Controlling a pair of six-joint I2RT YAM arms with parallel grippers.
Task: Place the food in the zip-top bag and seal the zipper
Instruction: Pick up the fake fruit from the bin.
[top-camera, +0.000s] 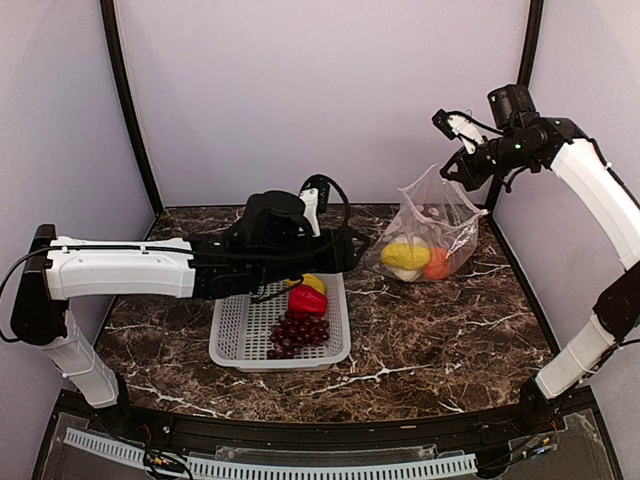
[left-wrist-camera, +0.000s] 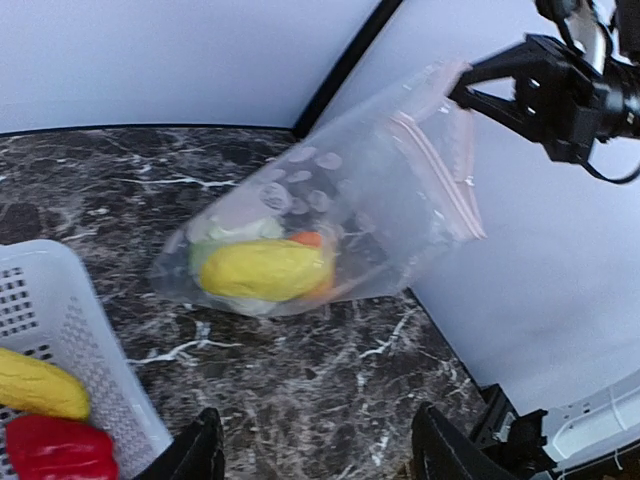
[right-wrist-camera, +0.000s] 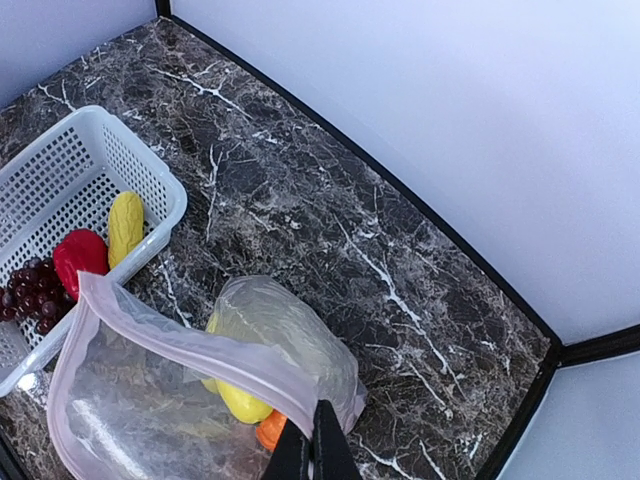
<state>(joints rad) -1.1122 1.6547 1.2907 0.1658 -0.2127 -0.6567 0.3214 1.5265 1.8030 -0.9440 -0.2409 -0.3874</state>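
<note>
The clear zip-top bag (top-camera: 432, 228) hangs at the back right, lifted by its zipper (right-wrist-camera: 190, 345) strip. My right gripper (top-camera: 452, 162) is shut on the bag's mouth corner; in the right wrist view the gripper (right-wrist-camera: 313, 450) pinches the strip. Inside the bag lie a yellow piece (top-camera: 405, 254), the orange tomato (top-camera: 437, 263) and the cauliflower (left-wrist-camera: 240, 226). The red pepper (top-camera: 307, 299), a yellow piece (top-camera: 314, 283) and the dark red grape bunch (top-camera: 298, 336) lie in the basket. My left gripper (left-wrist-camera: 315, 445) is open and empty above the table between basket and bag.
The grey-white perforated basket (top-camera: 230, 340) stands at the table's middle. The left arm (top-camera: 130, 268) stretches across above its far edge. Walls close the back and both sides; a black corner post stands behind the bag.
</note>
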